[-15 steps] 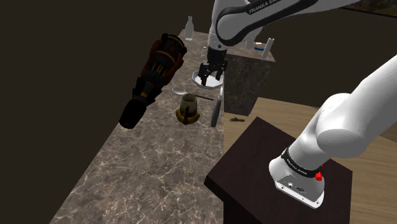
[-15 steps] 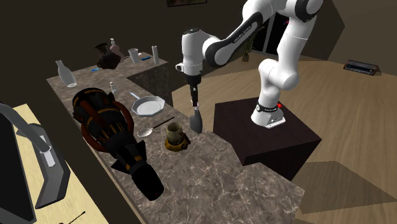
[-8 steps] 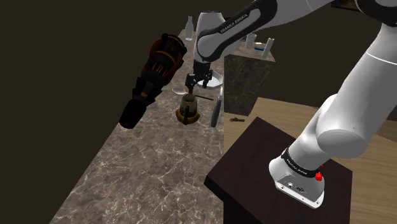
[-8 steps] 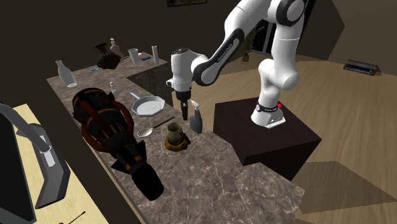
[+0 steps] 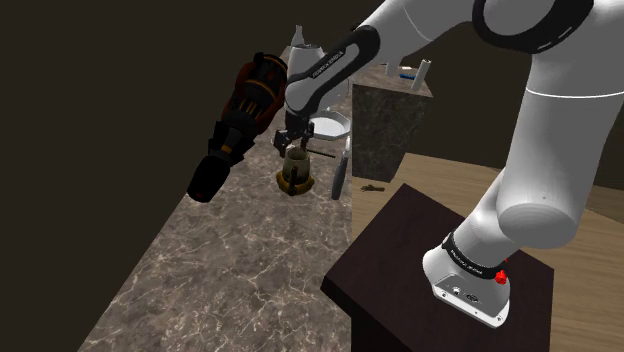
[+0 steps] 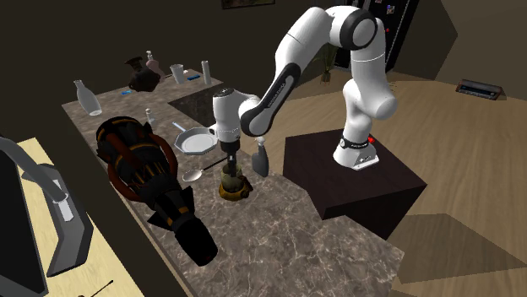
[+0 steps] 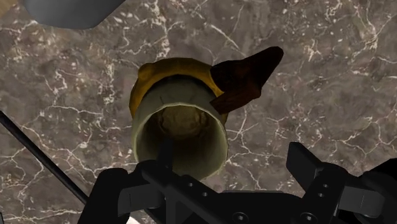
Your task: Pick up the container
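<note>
- Set against half a second ago, the all-black two-finger hand (image 6: 230, 162) is lower and further toward the second exterior view's left. A full second ago it hangs near the round white frying pan (image 6: 198, 139); now it sits at the mouth of the olive-green cylindrical container with a yellow-brown base (image 6: 232, 184).
- The container stands upright on the dark veined marble desk (image 6: 279, 228), in the same spot as in both earlier moments.
- The wrist view shows what the other two hide: the fingers stand apart, one finger (image 7: 167, 151) over the container's open mouth and the other (image 7: 304, 164) outside its rim. The wall between them is not clasped.
- That view also shows the hollow inside, a dark brown pointed handle (image 7: 245, 79) on the container's side, and a thin black rod (image 7: 38, 159) lying across the desk beside it.
- From left to right, the second exterior view shows a clear bottle (image 6: 84, 97), a big black-and-orange barrel-shaped object (image 6: 143, 169) on its side, a grey spoon (image 6: 192, 175), the pan, the container, a grey spray bottle (image 6: 260, 159) just beside the hand, and the dark box stand (image 6: 397, 186).
</note>
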